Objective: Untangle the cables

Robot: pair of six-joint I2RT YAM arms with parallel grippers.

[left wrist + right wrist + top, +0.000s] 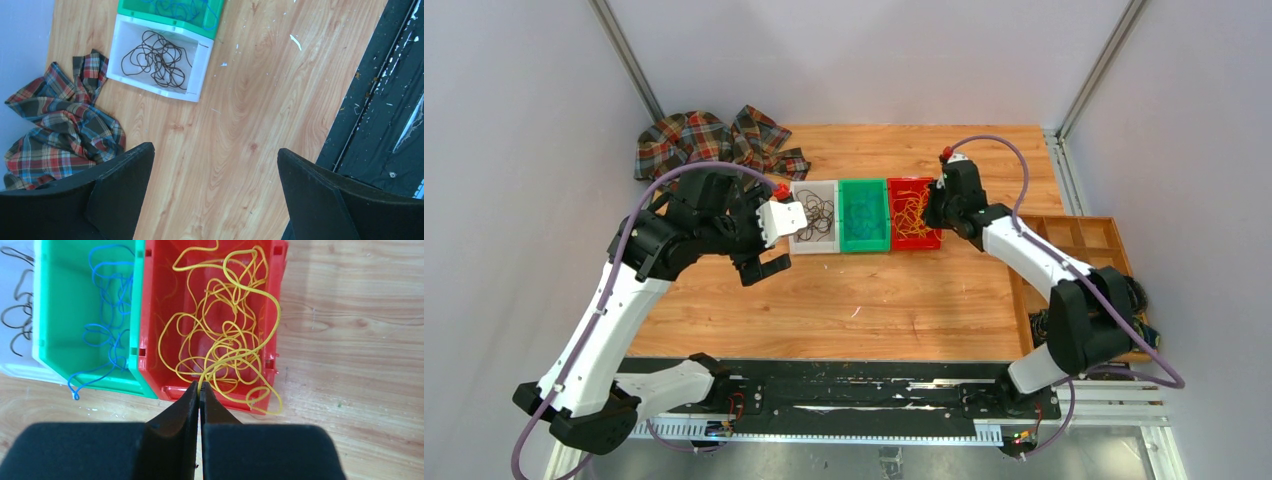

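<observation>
Three bins in a row on surface (240, 125).
White bin (202, 65): black cables (157, 60); green bin (55, 315): blue cables (117, 315); red bin (160, 300): yellow cables (225, 335), right end effector (200, 390) pinching one strand; left end effector (215, 150) wide, empty.

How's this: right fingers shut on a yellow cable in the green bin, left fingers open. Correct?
No: the yellow cable lies in the red bin, not the green bin, as the right wrist view shows. The rest holds.
</observation>
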